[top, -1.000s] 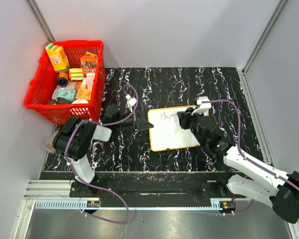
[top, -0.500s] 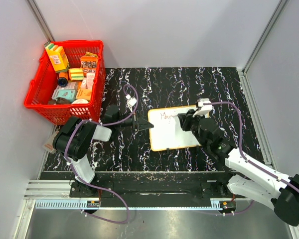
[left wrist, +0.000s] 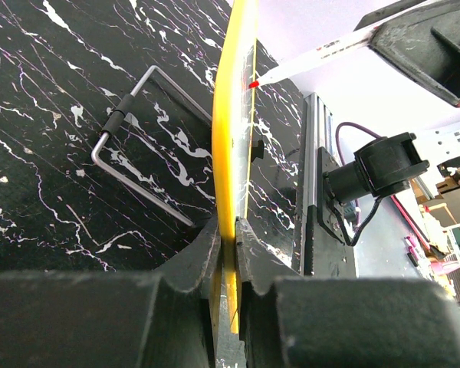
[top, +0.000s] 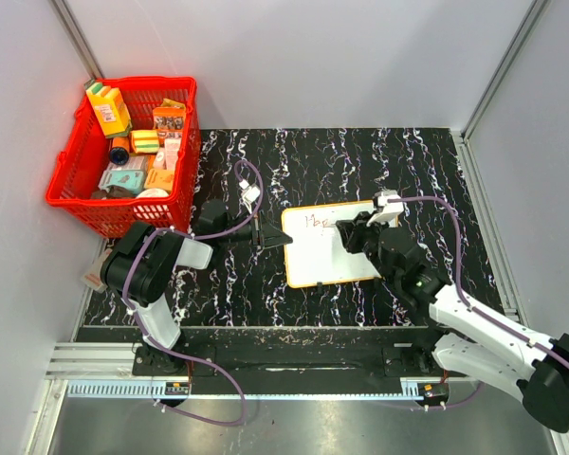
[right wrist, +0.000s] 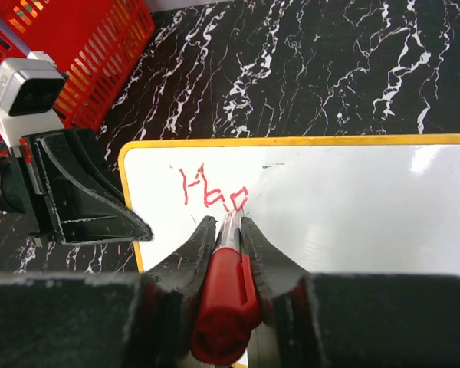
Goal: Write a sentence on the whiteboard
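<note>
The whiteboard [top: 327, 248] with a yellow rim is held tilted over the black marbled table; it also shows in the right wrist view [right wrist: 353, 207] and edge-on in the left wrist view [left wrist: 231, 138]. My left gripper [top: 266, 235] is shut on the board's left edge [left wrist: 228, 238]. My right gripper [top: 349, 233] is shut on a red marker [right wrist: 226, 295], tip down on the board. The sentence [right wrist: 213, 195] is a few red letters reading like "Hap" near the board's top left corner [top: 315, 222]. The marker tip sits at the last letter.
A red basket [top: 123, 156] full of boxes and packets stands at the far left. A bent metal wire stand [left wrist: 142, 146] lies under the board. Grey walls close the table on three sides. A metal rail [top: 266, 365] runs along the near edge.
The right gripper has shifted slightly along the board's top line with the marker, and the red writing has grown by a letter. The left gripper has not moved.
</note>
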Robot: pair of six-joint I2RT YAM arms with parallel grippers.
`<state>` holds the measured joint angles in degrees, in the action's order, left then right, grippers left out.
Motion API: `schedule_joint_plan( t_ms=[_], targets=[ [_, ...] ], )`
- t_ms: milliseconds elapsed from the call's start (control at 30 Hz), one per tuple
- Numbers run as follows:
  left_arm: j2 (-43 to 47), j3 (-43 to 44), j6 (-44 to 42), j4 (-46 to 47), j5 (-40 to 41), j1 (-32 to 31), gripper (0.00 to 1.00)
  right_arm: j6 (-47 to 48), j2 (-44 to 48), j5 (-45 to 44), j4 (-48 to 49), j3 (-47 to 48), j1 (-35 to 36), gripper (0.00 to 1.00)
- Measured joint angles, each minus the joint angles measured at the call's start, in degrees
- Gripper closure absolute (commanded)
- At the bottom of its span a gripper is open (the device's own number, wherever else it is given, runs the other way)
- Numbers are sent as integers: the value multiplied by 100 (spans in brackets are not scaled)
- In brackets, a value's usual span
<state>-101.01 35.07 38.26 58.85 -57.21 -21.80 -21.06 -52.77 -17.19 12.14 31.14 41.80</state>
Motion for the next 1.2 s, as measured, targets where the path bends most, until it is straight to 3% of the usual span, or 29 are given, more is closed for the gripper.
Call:
schedule_joint_plan(
  t_ms=[300,1200],
  targets=[
    [0,0,0,9,-4,0,100,20,658,-138,-81,-48,-13,100],
    [0,-7,0,39,-4,-4,100,94,184,-328,-66,42,-105,100]
  ],
)
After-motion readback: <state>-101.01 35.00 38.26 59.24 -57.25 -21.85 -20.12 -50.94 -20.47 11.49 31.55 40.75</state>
